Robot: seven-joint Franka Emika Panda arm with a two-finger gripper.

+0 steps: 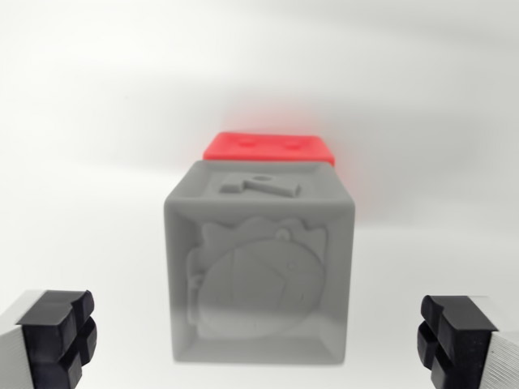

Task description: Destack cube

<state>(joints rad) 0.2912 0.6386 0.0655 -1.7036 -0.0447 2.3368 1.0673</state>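
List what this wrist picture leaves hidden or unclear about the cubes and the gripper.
- Red plastic cube: the grey embossed cube in front hides all but its top strip, so whether the two touch cannot be told.
- Gripper: only the black fingertip pads and part of the white fingers show; the bottom and side edges cut off the rest.
- Embossed figure on the grey cube: too soft to identify.

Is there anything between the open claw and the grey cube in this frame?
Nothing visible does. The claw is open, one finger on each side of the grey cube, with bare white surface in the gaps. A red block shows past the cube's far edge, not in the claw's path.
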